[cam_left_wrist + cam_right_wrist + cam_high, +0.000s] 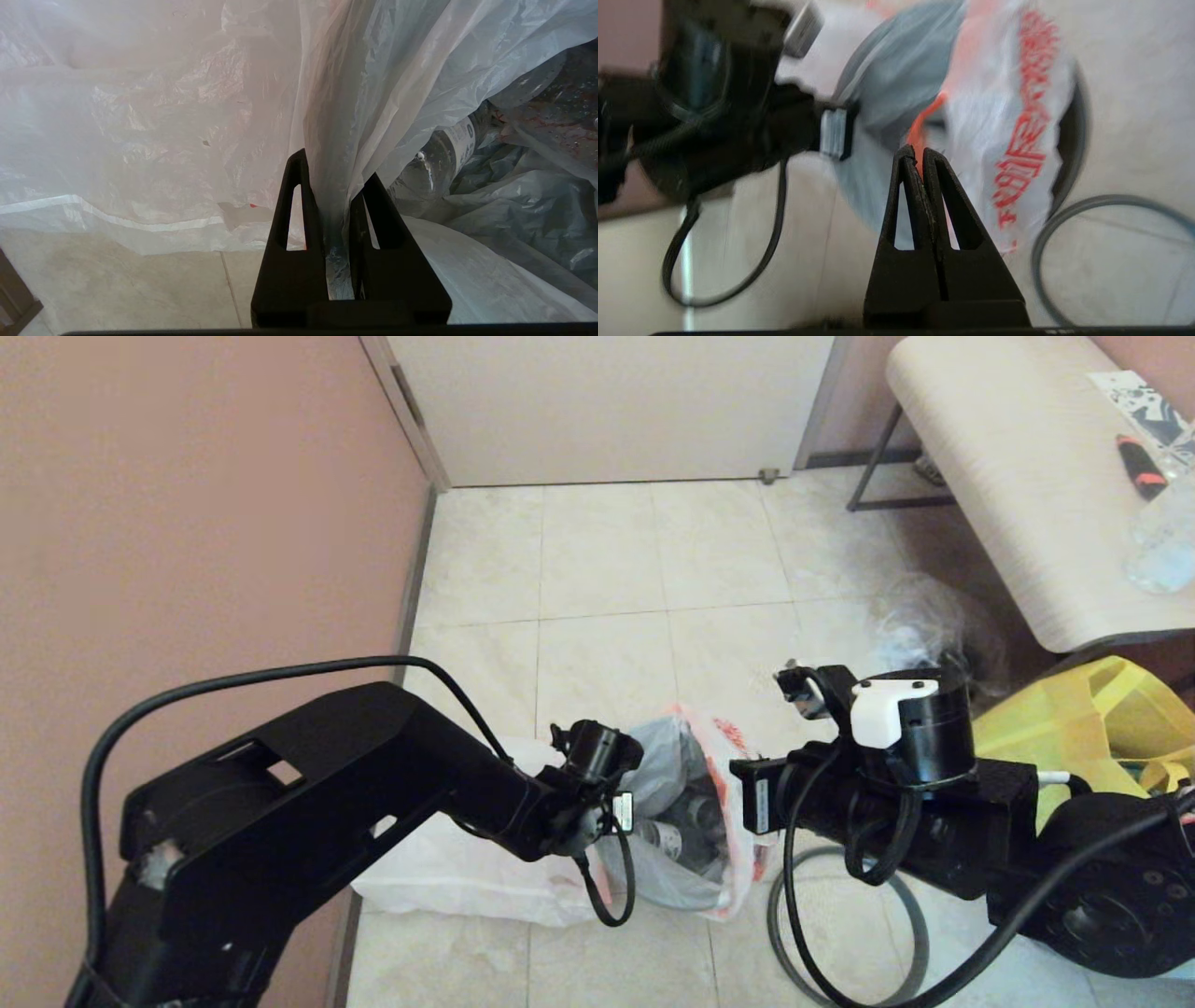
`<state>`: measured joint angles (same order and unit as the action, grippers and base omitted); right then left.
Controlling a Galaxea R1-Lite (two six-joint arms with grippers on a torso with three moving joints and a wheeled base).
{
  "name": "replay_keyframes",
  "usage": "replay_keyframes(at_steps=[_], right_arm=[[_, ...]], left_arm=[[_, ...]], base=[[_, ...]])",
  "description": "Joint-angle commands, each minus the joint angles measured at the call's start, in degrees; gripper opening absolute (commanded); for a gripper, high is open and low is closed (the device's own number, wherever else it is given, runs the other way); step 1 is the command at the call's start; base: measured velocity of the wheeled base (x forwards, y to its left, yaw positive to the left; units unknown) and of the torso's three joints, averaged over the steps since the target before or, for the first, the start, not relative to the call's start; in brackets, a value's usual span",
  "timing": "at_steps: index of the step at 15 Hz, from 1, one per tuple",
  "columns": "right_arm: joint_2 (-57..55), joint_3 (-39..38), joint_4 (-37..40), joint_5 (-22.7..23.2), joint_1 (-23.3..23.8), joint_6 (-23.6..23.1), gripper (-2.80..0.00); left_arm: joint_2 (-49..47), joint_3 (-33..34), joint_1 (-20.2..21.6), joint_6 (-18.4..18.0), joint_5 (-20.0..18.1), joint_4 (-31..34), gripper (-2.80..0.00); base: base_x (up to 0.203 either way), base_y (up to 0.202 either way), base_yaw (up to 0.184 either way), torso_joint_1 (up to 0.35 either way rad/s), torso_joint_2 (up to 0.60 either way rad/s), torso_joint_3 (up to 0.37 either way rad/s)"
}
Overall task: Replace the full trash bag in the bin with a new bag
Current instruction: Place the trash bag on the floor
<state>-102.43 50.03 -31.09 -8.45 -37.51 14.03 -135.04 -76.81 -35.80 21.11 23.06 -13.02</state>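
The full trash bag, thin white film with red lettering and dark bottles inside, sits in the bin between my two grippers. My left gripper is shut on a bunched fold of the bag's film. My right gripper is shut on the bag's orange-red handle. The bin shows only as a dark curved edge behind the bag. Its grey hoop lies on the tiles under my right arm. The new bag lies flat on the floor by the wall.
A pink wall runs close on the left, with a closed door ahead. On the right are a yellow fabric tote, a clear wrinkly bag and a pale table. Bare tiles lie ahead.
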Motion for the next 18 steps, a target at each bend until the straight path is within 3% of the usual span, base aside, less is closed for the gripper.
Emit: replay_keyframes(at_steps=[1, 2, 3, 10, 18], right_arm=[[-0.4, 0.3, 0.5, 2.4, 0.8, -0.5, -2.80], [-1.2, 0.6, 0.6, 3.3, 1.2, -1.5, -2.80], [-2.3, 1.3, 0.6, 3.9, 1.9, -2.5, 0.00], [-6.7, 4.6, 0.4, 6.0, 3.6, -4.6, 0.00], [-9.4, 5.5, 0.6, 7.9, 1.5, -4.1, 0.00]], left_arm=[[-0.1, 0.2, -0.1, 0.2, 0.1, -0.1, -2.80], [-0.2, 0.2, -0.1, 0.3, 0.1, -0.1, -2.80], [-0.3, 0.2, -0.1, 0.3, 0.1, -0.1, -2.80], [-0.6, -0.2, -0.1, 0.3, 0.0, -0.2, -2.80], [-0.9, -0.4, -0.1, 0.2, -0.1, -2.1, -2.80]], base=[[0.000, 0.000, 0.000, 0.000, 0.00, 0.000], [0.000, 0.000, 0.000, 0.000, 0.00, 0.000], [0.000, 0.000, 0.000, 0.000, 0.00, 0.000], [0.000, 0.000, 0.000, 0.000, 0.00, 0.000], [0.000, 0.000, 0.000, 0.000, 0.00, 0.000]])
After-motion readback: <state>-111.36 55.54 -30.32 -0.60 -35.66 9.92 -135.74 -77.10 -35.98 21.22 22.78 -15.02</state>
